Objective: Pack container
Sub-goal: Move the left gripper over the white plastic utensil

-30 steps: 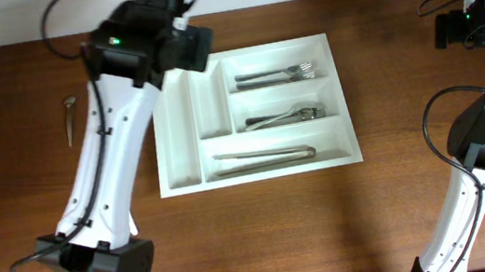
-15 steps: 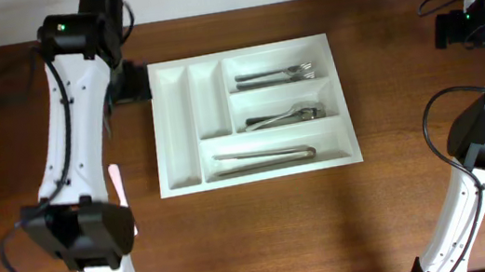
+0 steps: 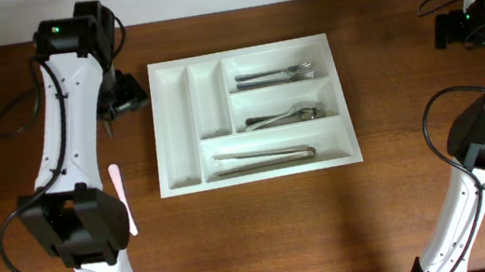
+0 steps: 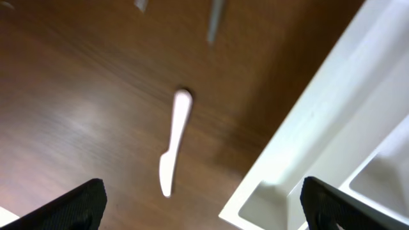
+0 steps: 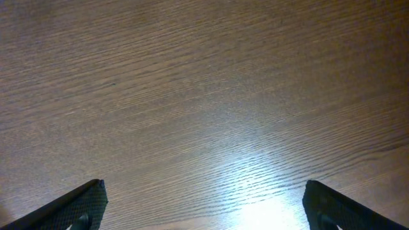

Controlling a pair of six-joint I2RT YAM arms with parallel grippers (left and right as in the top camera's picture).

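Tray (image 3: 177,135) at the centre of the table (image 3: 265,236): forks (image 3: 274,75) lie in its upper long compartment, spoons in the middle one, tongs (image 3: 264,157) in the lowest. White knife (image 4: 174,150) lies on the wood left of the tray, apart from it. Left gripper (image 4: 204,204) hangs beside the tray's upper left corner, fingers spread wide, nothing between them. Right gripper (image 5: 204,204), far right, likewise spread over wood.

white tray (image 3: 175,126): forks (image 3: 277,75) in upper-right compartment, spoons in the one below, tongs (image 3: 264,157) in bottom; left gripper (image 3: 124,93) beside.
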